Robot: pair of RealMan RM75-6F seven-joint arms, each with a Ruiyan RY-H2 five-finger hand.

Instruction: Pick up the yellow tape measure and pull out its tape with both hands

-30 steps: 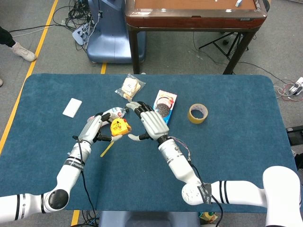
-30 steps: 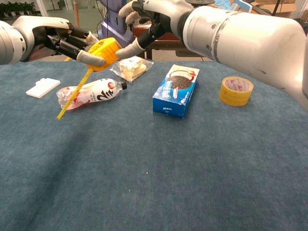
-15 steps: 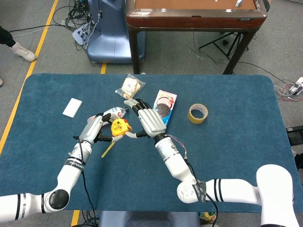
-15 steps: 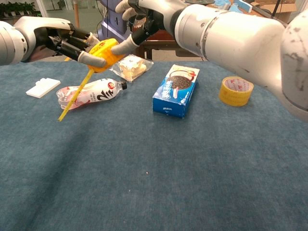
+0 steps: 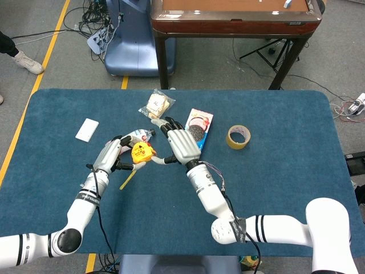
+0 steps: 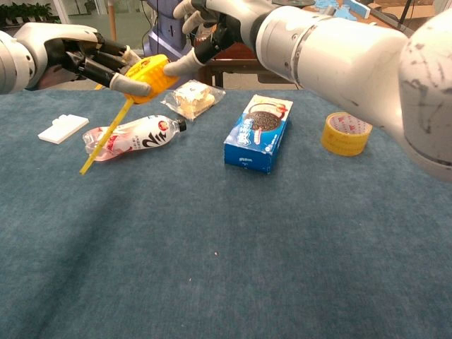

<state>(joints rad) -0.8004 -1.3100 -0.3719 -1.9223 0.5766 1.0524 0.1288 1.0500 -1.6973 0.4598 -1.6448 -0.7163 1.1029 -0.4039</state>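
Since a second ago your right robot hand [image 5: 181,145] has only shifted and closed slightly by the yellow tape measure [image 5: 141,153], thumb still at the case's right side; it was already there before. Left arm barely shifted.

Tape measure is held off the bench [image 5: 274,171], up above the drink bottle [image 6: 134,136]. Your left robot hand [image 5: 112,154] grips the case with fingers curled around it. A short length of yellow tape [image 6: 104,138] hangs out of the case, slanting down and left, its end not reaching the bench in the chest view. Your right robot hand has only its thumb tip on the case; the other fingers are spread and raised, nothing grasped, so it reads as released.

Relative to the tape measure: the drink bottle lies on its side just below and behind it, cap pointing right. A clear bag of snacks [image 5: 157,105] lies beyond it, further from you. A blue cookie box [image 6: 258,132] lies to its right, flat on the bench, behind your right robot hand in the head view. A roll of yellow-brown packing tape [image 5: 238,136] sits further right, well apart. A small white flat block [image 5: 86,129] sits to its left, well apart.
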